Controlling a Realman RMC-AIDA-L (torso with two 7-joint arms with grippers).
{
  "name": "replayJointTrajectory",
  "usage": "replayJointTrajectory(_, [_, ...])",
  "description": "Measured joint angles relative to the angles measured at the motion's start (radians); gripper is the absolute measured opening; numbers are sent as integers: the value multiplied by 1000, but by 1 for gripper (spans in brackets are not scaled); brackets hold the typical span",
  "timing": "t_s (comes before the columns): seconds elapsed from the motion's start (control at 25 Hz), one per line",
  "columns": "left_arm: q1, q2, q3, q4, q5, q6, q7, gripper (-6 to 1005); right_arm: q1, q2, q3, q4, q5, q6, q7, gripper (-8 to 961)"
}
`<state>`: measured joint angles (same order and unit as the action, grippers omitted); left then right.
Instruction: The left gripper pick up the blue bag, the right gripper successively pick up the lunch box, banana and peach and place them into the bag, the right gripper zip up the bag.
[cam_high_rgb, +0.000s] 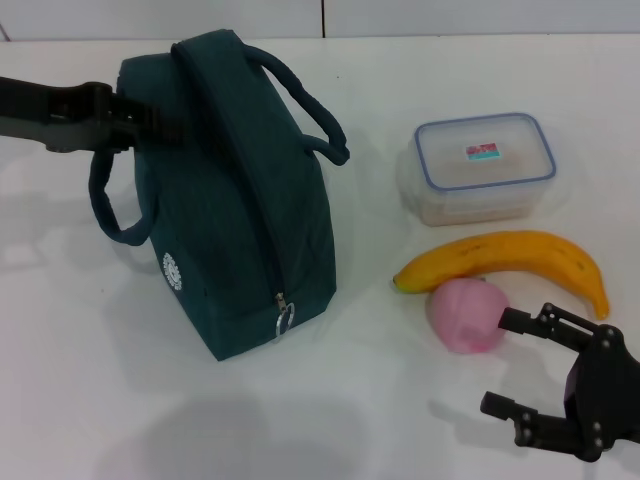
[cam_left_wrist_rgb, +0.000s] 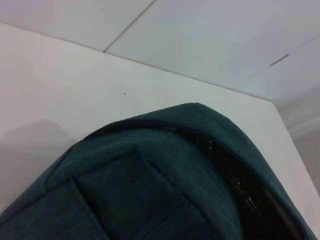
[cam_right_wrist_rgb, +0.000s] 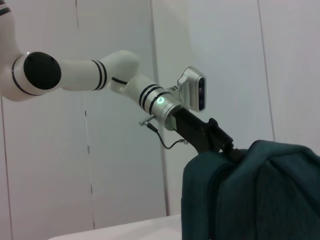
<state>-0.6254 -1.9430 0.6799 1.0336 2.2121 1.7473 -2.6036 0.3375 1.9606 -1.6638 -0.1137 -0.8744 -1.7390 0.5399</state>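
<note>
Only at the very start of the task, to judge from how everything lies. Left end effector (cam_high_rgb: 160, 125) pressed against the upper back end of the blue bag (cam_high_rgb: 235, 200), beside the left handle; cannot tell whether clenched on the fabric or not, since fingers hidden by the bag in the head view and not visible in the left wrist view, which shows only the teal top of the bag close below. Bag upright on the white counter (cam_high_rgb: 100, 400), zipper open down to the ring pull, not yet lifted, as far as can be seen. Right end effector (cam_high_rgb: 515, 365) released, fingers spread wide, holding nothing, low over the counter. Just beside its upper finger, the peach (cam_high_rgb: 465, 315); just beyond the peach, the banana (cam_high_rgb: 510, 260); just beyond the banana, the lunch box (cam_high_rgb: 485, 165), lid on. All three outside the bag. Still left: lifting the bag, three placings, then zipping. Count: one bag with two handles, one lunch box, one banana, one peach, two end effectors.
</note>
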Motion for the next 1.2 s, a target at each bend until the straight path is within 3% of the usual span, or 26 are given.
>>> replayJointTrajectory(0.2, [-1,0,3,0,0,4,10,510,-9,2,34,2,0,-6,2,753])
replayJointTrajectory(0.36, [-2,0,11,1,-2,6,15,296,-12,3,68,3,9,-8,55,750])
replayJointTrajectory(0.64, [-2,4,15,-2,-81,31,20,41,-34,4,274,0,10,-11,310,745])
replayJointTrajectory(1.0, [-8,-4,17,-5,-114,44,33,37,-38,-22,498,7,11,36,834,739])
replayJointTrajectory(1.2, [-11,-12,17,-5,-115,44,44,38,-28,-13,533,1,11,193,1039,736])
